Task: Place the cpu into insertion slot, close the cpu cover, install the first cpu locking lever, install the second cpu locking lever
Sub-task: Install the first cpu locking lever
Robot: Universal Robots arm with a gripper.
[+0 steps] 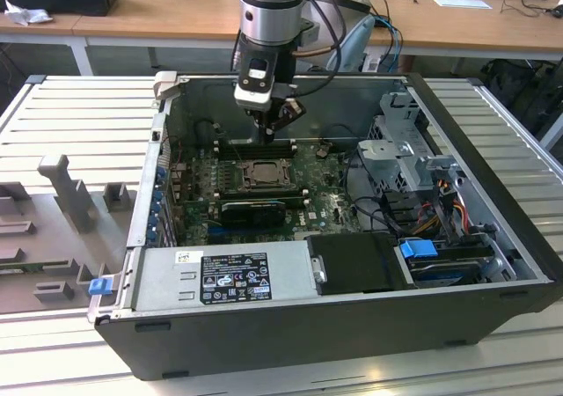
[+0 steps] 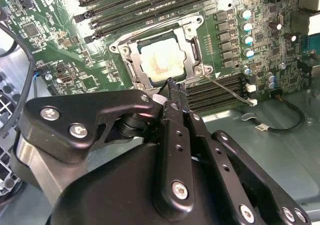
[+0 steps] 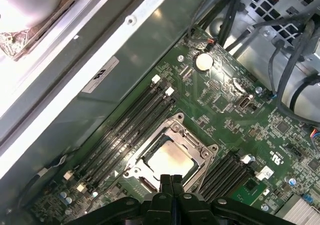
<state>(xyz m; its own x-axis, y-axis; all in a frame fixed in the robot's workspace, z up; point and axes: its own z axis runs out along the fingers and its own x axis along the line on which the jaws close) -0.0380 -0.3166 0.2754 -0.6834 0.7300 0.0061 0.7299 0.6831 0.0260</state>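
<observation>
The cpu point(image 2: 160, 62) point(image 3: 170, 160) lies flat in the insertion slot point(image 1: 261, 174) on the green board. The silver-grey cpu cover point(image 2: 192, 45) point(image 3: 186, 134) sits down around it as a frame. A thin wire locking lever point(image 2: 230, 91) sticks out sideways from one corner of the socket, over the memory slots. My gripper point(image 2: 172, 85) point(image 3: 172, 179) point(image 1: 271, 132) is shut with nothing between its fingers. Its tip hovers just above the socket's edge, close to the foot of that lever.
Long black memory slots point(image 3: 130, 122) flank the socket on both sides. In the exterior view, a black card point(image 1: 251, 209) lies in front of the socket, a power supply point(image 1: 220, 277) sits at the near case wall, and a drive cage with cables point(image 1: 413, 167) is on the exterior view's right.
</observation>
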